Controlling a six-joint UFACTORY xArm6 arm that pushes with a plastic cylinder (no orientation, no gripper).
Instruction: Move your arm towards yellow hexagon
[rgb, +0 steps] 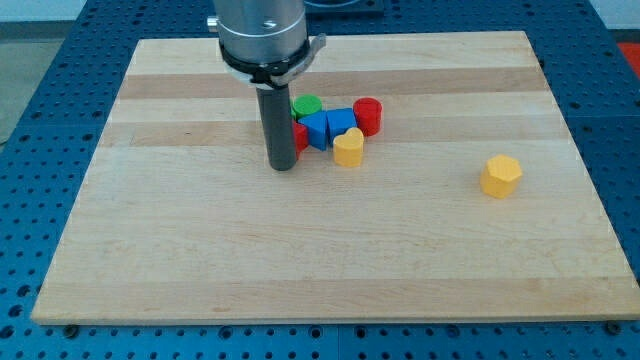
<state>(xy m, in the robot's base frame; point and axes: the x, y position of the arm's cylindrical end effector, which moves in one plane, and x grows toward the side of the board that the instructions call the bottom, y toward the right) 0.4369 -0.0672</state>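
Observation:
The yellow hexagon lies alone on the wooden board, toward the view's right. My tip rests on the board left of centre, far to the left of the hexagon. It stands just left of a cluster of blocks: a green cylinder, a red cylinder, blue blocks, a partly hidden red block and a yellow heart-like block.
The board sits on a blue perforated table. The arm's grey body hangs above the board's top left part.

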